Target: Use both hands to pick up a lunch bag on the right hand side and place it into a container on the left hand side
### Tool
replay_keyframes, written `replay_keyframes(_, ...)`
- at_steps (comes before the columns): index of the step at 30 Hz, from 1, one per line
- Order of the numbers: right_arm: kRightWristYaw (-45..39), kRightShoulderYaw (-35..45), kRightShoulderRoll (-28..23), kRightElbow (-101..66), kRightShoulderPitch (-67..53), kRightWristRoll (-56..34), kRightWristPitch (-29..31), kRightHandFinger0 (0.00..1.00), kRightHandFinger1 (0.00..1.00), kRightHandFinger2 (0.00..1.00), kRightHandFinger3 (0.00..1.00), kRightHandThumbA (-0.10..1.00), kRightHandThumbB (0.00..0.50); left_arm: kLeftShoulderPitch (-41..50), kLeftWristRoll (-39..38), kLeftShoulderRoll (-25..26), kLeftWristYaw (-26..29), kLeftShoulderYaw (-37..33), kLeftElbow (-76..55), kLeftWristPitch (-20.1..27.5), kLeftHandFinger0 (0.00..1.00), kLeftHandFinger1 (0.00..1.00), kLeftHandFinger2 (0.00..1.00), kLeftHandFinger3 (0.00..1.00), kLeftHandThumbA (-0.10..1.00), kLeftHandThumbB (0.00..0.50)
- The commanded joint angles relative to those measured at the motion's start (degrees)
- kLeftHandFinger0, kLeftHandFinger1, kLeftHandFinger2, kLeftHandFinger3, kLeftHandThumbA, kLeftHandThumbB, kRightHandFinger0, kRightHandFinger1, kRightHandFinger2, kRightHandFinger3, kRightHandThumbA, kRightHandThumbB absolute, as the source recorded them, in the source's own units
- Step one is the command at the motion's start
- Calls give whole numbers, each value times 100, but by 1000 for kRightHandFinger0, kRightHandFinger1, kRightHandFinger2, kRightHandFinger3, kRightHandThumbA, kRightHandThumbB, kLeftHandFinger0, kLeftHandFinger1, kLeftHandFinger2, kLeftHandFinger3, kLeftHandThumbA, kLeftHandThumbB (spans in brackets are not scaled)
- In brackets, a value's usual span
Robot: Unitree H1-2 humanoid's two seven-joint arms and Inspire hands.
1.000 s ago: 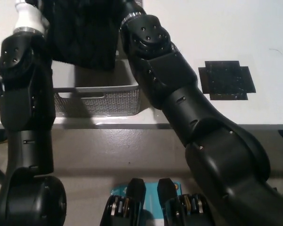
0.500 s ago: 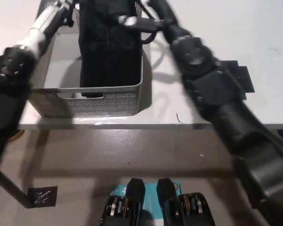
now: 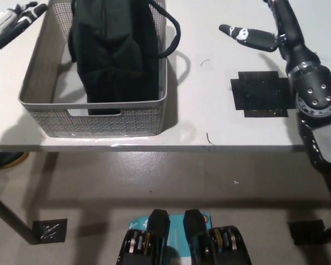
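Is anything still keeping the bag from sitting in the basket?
Nothing visible. The bag already stands inside the basket, one handle looped over the right rim. The left hand is out at the upper left and the right hand is apart at the upper right, both holding nothing.

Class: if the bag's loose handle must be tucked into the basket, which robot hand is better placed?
Right, probably: the right robot hand hovers open on the side where the handle overhangs the basket rim.

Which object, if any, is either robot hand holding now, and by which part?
Nothing is held. The lunch bag sits in the container; the left robot hand and right robot hand are both open, apart from it.
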State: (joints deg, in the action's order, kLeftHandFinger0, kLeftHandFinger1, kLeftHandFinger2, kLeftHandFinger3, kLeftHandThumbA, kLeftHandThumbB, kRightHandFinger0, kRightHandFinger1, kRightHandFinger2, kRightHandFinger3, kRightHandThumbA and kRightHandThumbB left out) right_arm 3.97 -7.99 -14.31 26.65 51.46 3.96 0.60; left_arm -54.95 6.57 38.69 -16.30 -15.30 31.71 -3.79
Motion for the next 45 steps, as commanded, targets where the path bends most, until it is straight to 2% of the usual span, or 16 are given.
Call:
replay_keyframes(1, -170, 140, -209, -1033, 180, 240, -235, 1000, 1000, 1000, 1000, 1000, 162, -469, 237, 508, -593, 58, -752, 595, 1000, 1000, 1000, 1000, 1000, 381)
replay_keyframes(6, -175, 283, -216, -1285, -70, 194, -295, 1000, 1000, 1000, 1000, 1000, 167, -195, 18, 494, -725, 321, -1164, 407, 1000, 1000, 1000, 1000, 1000, 418)
replay_keyframes(7, -211, 323, -214, -1380, -159, 130, -250, 1000, 1000, 1000, 1000, 1000, 187, -7, -83, 492, -696, 447, -1391, 344, 1000, 1000, 1000, 1000, 1000, 436)
replay_keyframes(9, -276, 450, -143, -1699, -387, -94, -95, 1000, 1000, 1000, 1000, 1000, 251, 517, -220, 464, -519, 775, -2072, 277, 1000, 1000, 1000, 1000, 1000, 414)
replay_keyframes(14, -243, 764, 225, -2834, -1180, -565, 133, 1000, 1000, 1000, 1000, 1000, 190, 1646, -632, 1, -87, 1587, -3261, 728, 1000, 1000, 1000, 1000, 1000, 351)
replay_keyframes(16, -213, 849, 395, -3522, -1630, -753, 35, 1000, 1000, 1000, 1000, 1000, 198, 2076, -884, -331, 61, 1857, -3850, 783, 1000, 1000, 1000, 1000, 1000, 370)
replay_keyframes(21, -184, 805, 755, -4606, -2539, -903, 494, 1000, 1000, 1000, 1000, 1000, 232, 2906, -1368, -1040, 241, 2218, -5255, 940, 1000, 1000, 1000, 1000, 1000, 302)
replay_keyframes(23, -208, 741, 843, -5136, -3009, -907, 559, 1000, 1000, 1000, 1000, 1000, 246, 3286, -1528, -1317, 214, 2180, -5685, 904, 1000, 1000, 1000, 1000, 1000, 340)
replay_keyframes(24, -243, 698, 865, -5265, -3143, -903, 593, 1000, 1000, 1000, 1000, 1000, 250, 3470, -1529, -1367, 188, 2195, -5784, 937, 1000, 1000, 1000, 1000, 1000, 336)
replay_keyframes(27, -326, 648, 900, -5571, -3653, -909, 693, 1000, 1000, 1000, 1000, 1000, 219, 4051, -1453, -1556, 118, 2247, -6107, 957, 1000, 1000, 1000, 1000, 1000, 315)
replay_keyframes(32, -435, 652, 873, -5667, -4316, -964, 973, 1000, 1000, 1000, 1000, 1000, 223, 4660, -1557, -1755, 9, 2246, -6242, 1016, 1000, 1000, 1000, 1000, 1000, 337)
replay_keyframes(36, -486, 617, 961, -5272, -4875, -1090, 1435, 1000, 1000, 1000, 1000, 1000, 248, 5163, -1676, -1910, -82, 2183, -6088, 1091, 1000, 1000, 1000, 1000, 1000, 302)
replay_keyframes(39, -582, 561, 1044, -4689, -5185, -1226, 1904, 1000, 1000, 1000, 1000, 1000, 204, 5455, -1603, -2043, -175, 2047, -5529, 1384, 1000, 1000, 1000, 1000, 1000, 276)
replay_keyframes(41, -631, 547, 1109, -4353, -5257, -1359, 2029, 1000, 1000, 1000, 1000, 1000, 227, 5512, -1432, -2196, -95, 1994, -5187, 1488, 1000, 1000, 1000, 1000, 1000, 300)
replay_keyframes(43, -653, 528, 1207, -3974, -5293, -1456, 2009, 1000, 1000, 1000, 1000, 1000, 282, 5484, -1277, -2310, -61, 1920, -4747, 1780, 1000, 1000, 1000, 1000, 1000, 278)
replay_keyframes(45, -733, 497, 1292, -3374, -5303, -1499, 2191, 1000, 1000, 1000, 1000, 1000, 276, 5433, -1128, -2488, -3, 1829, -4183, 2112, 1000, 1000, 1000, 1000, 1000, 265)
